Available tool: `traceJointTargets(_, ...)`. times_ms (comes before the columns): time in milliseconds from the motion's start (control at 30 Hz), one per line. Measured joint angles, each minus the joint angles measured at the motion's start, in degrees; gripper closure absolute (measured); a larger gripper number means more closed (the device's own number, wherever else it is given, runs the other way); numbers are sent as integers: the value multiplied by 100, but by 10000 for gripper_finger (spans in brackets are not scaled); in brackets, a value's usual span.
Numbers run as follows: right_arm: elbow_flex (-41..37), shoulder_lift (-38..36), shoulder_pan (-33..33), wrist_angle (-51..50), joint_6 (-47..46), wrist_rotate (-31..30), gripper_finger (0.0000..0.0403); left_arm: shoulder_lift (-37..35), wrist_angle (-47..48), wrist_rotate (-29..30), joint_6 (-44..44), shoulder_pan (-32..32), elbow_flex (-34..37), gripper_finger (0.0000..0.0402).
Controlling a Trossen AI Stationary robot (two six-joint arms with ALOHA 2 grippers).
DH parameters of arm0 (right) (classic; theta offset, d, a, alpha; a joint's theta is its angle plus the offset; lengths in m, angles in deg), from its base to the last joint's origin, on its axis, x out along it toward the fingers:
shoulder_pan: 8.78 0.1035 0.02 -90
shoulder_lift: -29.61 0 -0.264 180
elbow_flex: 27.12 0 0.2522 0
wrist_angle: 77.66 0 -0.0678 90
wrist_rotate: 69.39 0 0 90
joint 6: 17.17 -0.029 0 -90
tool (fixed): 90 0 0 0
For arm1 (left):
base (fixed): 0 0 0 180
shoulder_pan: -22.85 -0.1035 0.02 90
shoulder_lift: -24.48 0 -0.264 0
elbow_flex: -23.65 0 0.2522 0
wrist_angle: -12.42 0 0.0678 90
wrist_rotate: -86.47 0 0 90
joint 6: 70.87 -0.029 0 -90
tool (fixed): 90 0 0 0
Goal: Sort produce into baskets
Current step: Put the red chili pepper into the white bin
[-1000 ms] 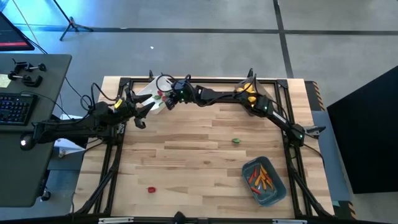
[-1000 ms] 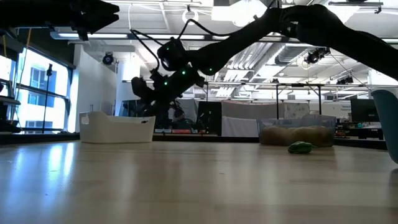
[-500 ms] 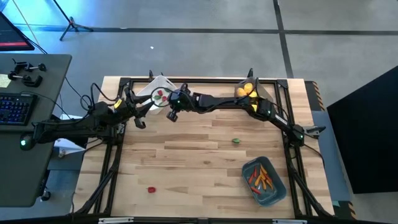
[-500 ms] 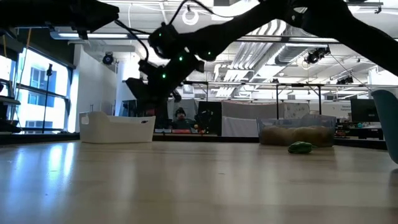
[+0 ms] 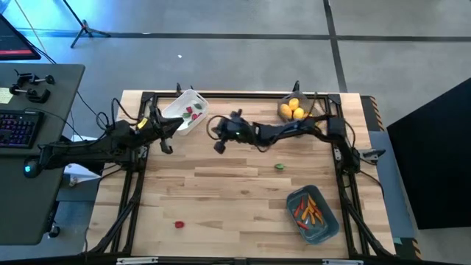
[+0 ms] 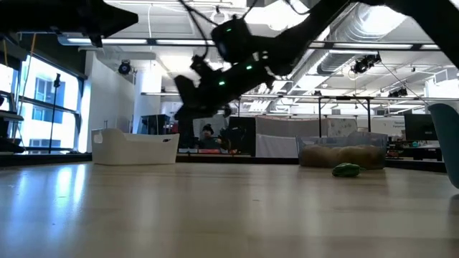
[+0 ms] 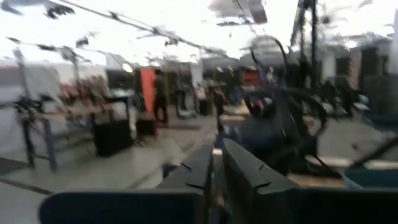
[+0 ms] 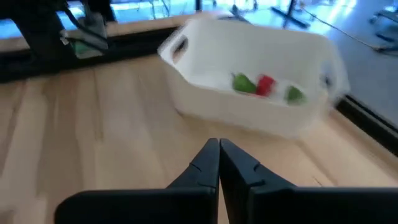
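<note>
My right end effector (image 5: 218, 140) hangs clenched and empty over the wooden surface (image 5: 221, 191), nearer than my left end effector (image 5: 168, 131) to the small green toy piece (image 5: 279, 166). Low down, that piece (image 6: 346, 170) lies alone. My wrist faces the white rectangular plastic basket (image 8: 249, 81).

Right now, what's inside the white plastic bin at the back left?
The white plastic bin holds two small green pieces and one small red piece, seen from the right wrist. Its near wall hides part of the floor, so anything lying lower would not show.
</note>
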Motion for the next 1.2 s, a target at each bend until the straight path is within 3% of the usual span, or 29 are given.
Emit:
traceJointTargets(100,-639,-487,104,82,-4,-255,403,46,656,-97,180,91,-228,398)
traceJointTargets(333,-1843,-1195,460,360,-351,-826,403,496,2375,-336,588,677,-1218,401)
traceJointTargets(600,-2969,-1296,777,2021,-518,-612,403,1721,3683,-185,817,1790,-2158,401)
traceJointTargets(967,-3446,-1296,854,2734,-633,-628,403,3473,5007,63,1581,3167,-2976,401)
traceJointTargets(1200,-3446,-1296,918,2752,-624,-645,403,4110,5494,-411,2369,4000,-3106,400)
